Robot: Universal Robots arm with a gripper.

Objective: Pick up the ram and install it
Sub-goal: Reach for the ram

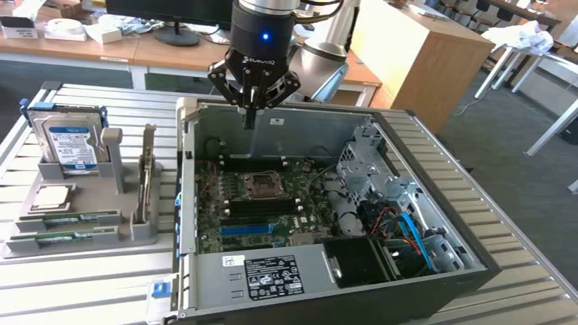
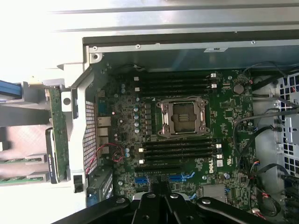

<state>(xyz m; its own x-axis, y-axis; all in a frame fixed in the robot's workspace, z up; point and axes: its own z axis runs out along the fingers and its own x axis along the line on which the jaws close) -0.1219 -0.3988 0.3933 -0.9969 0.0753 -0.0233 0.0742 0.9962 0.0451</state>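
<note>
Two ram sticks (image 1: pixel 77 218), thin green boards, lie in slots at the front of a grey holder (image 1: pixel 135 227) at the exterior view's left; they also show in the wrist view (image 2: pixel 18 161). My gripper (image 1: pixel 250 120) hangs shut and empty above the motherboard in the open computer case (image 1: pixel 271 128), well away from the ram. In the wrist view the gripper (image 2: pixel 161 189) points down at the motherboard (image 2: pixel 224 112), whose black memory slots (image 2: pixel 180 151) lie on either side of the open processor socket (image 2: pixel 182 118).
A silver hard drive (image 1: pixel 72 142) stands upright in the holder, with a square processor chip (image 1: pixel 51 198) in front of it and an upright card (image 1: pixel 147 169) beside it. Cables and a drive cage (image 1: pixel 397 203) crowd the case's right side. Everything sits on a slatted metal table (image 1: pixel 91 291).
</note>
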